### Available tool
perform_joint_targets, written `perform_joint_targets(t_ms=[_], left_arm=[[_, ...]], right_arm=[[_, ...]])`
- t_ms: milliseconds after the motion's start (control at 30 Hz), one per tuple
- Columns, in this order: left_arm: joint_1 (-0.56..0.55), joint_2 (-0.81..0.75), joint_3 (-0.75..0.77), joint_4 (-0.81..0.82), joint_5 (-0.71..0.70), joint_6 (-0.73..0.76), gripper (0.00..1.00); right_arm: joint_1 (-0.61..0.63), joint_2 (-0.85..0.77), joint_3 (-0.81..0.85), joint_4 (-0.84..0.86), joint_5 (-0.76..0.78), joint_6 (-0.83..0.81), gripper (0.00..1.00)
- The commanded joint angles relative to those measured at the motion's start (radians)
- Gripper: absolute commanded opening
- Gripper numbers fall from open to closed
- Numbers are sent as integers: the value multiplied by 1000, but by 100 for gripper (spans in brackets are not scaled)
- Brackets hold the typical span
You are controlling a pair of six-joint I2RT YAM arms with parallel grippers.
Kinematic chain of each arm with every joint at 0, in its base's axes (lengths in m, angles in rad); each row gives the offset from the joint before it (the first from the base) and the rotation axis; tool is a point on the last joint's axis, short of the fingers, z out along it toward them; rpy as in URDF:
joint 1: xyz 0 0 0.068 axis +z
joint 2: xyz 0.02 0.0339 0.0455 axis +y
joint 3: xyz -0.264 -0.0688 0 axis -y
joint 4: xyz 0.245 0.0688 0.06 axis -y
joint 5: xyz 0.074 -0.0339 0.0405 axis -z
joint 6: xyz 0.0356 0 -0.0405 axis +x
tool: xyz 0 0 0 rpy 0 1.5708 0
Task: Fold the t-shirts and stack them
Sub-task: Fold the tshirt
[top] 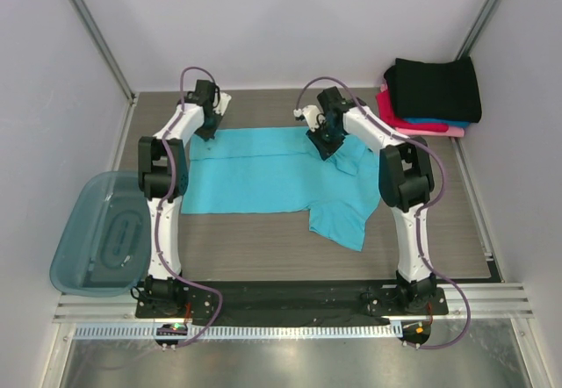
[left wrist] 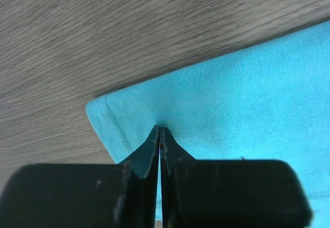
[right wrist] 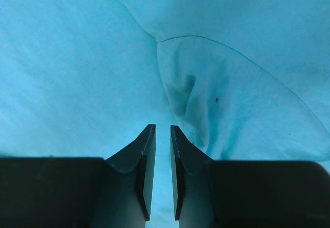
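Turquoise t-shirt (top: 263, 177) lies spread on the wooden table (top: 255, 247) between both arms, and the folded t-shirts (top: 435, 94) are stacked at the far right corner. The left gripper (left wrist: 160, 135) is closed tightly on the shirt's hem corner. The right gripper (right wrist: 160, 135) shows a thin slit over the cloth, and it pinches none.

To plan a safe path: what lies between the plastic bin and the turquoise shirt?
In the top view, the left arm stands between the bin and the turquoise shirt.

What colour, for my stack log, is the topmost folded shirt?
The topmost folded shirt is black; top external view shows it best.
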Motion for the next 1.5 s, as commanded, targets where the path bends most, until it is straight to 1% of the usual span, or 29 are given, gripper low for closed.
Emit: perform_joint_targets(t_ms=[0,367,900,933,1033,1100,1233,1467], left_arm=[[-4,-3,-3,24,-15,14,1],[-5,10,-2,22,-17,15,1],[-11,13,-3,22,-15,14,0],[-11,13,-5,22,-15,14,0],[-11,11,-5,22,-17,14,1],[-11,10,-8,22,-17,15,1],[-10,10,-9,22,-17,17,1],[-11,11,-9,24,-18,17,1]], right_arm=[[-7,26,48,-4,18,-14,24],[-18,47,48,-1,29,-17,25],[-30,92,65,6,38,-11,24],[-30,93,63,8,38,-8,22],[-30,82,55,20,38,-3,14],[-30,75,54,23,43,-3,12],[-30,43,51,26,44,0,1],[-27,-57,45,19,27,14,1]])
